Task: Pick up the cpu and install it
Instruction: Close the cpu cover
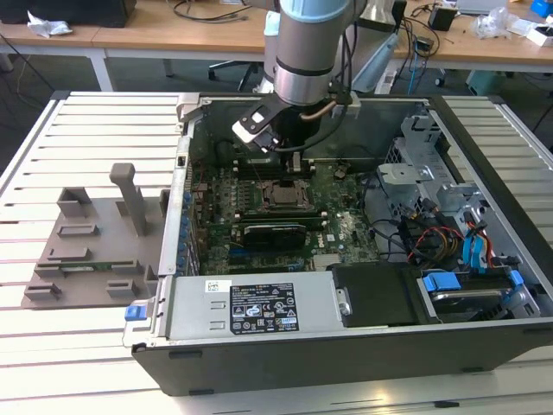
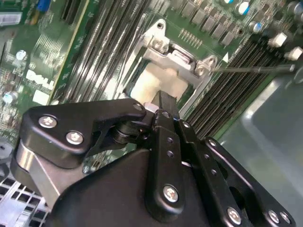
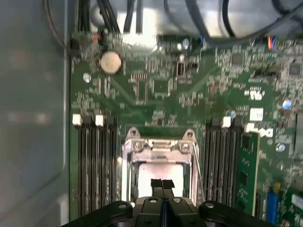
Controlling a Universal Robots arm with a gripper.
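A white slatted bench [image 1: 60, 346] carries an open computer case [image 1: 328, 361], which lies on its side with the inside facing up. The arm [image 1: 307, 52] comes down into the case from twelve o'clock in the exterior view. At nine o'clock from the case, on the exterior view's left, a grey moulded tray [image 1: 86, 246] sits on the bench, just beside the case wall.

Inside the case, a green motherboard [image 1: 259, 220] covers the floor. A grey box with a label [image 1: 259, 307] lies along the wall at six o'clock, and a drive cage with blue tabs and loose cables [image 1: 458, 259] fills the three o'clock end.

The end effector [image 1: 292, 164] hangs low over the board, near the middle of the case. Rows of black memory slots [image 3: 92, 161] run on both sides of a metal socket frame [image 3: 158, 146].

In both wrist views the end effector [image 3: 162, 183] [image 2: 165, 101] has its two black fingers [image 3: 156, 184] pressed together, with only a thin seam between them and nothing held. The tips are directly over the socket.

The cpu [image 3: 149, 171] [image 2: 151, 82] shows as a pale square plate lying flat inside the socket frame [image 2: 177, 56], under the fingertips. Whether the tips touch it cannot be told.
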